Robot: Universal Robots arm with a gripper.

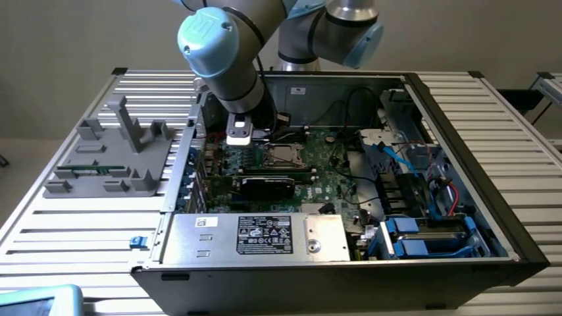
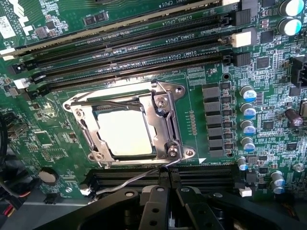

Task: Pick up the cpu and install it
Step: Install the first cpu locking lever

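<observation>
cpu sits flat inside the silver socket frame on the green motherboard, its pale metal top facing up through the frame's square window. it lies level and square to the opening, so it looks seated in its place rather than resting on the frame's edge. a thin wire lever runs out from one corner of the socket toward the memory slots' side of the board. whether the frame is latched down over the chip i cannot tell.

the gripper is clenched with its fingers drawn together, and nothing shows between them. it hangs just beside the socket and apart from the chip, not touching it. an empty, closed hand next to a chip lying in its seat suggests the placing itself is done (a judgement from how things lie).

in the exterior view the arm reaches down into the open computer case, over the board's upper part, with the silver power supply box nearer the camera.
</observation>
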